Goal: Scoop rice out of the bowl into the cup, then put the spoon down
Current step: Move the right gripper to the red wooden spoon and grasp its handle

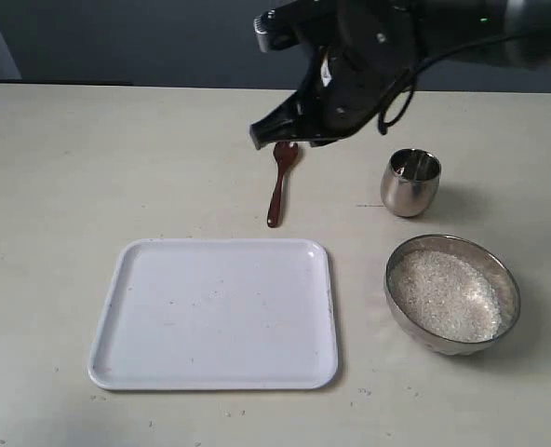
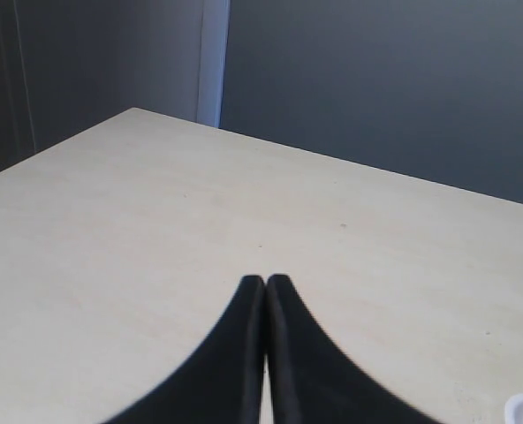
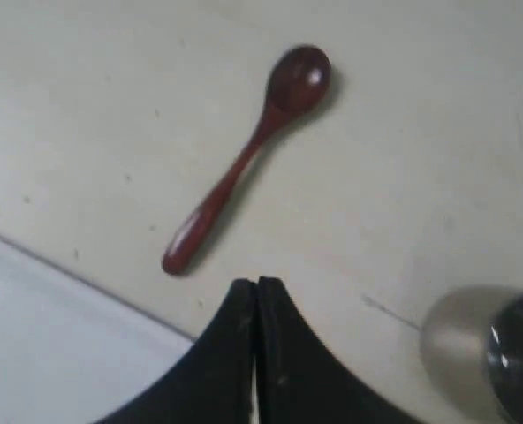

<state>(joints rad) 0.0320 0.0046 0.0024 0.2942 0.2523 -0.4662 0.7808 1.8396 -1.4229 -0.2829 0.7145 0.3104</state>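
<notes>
Tray: the white tray [image 1: 103, 368] lies nearest the exterior camera. It is flat on the table [image 1: 71, 168] and holds nothing but a few specks.
Bowl: the bowl [image 1: 401, 321] stands just right of the tray, with the rice [image 1: 443, 295] heaped inside. Judged purpose: it sits on the right arm's side for easy scooping.
Cup: the cup [image 1: 410, 183] stands upright beyond the bowl, near it but apart. This keeps the carry from bowl to cup short. Its contents cannot be made out.
Spoon: the spoon [image 1: 278, 186] lies flat on the table past the tray's far edge and left of the cup, touching neither. Its handle points toward the tray and its scoop end points away. The right wrist view shows the scoop [image 3: 244, 163] hollow-side up and without grains.
Right gripper: the right gripper [image 1: 257, 135] hangs above the spoon's scoop end. Its jaws are pressed together [image 3: 257, 284] on nothing. Judged: they must open before any grasp of the handle.
Left gripper: the left gripper [image 2: 266, 281] has its jaws together and holds nothing. It is over bare table and out of the exterior view, judged to be parked.
Task state: the spoon is not in hand. Whether any scooping has been done cannot be told.
Markings: no brand, label or legible writing is visible.
</notes>
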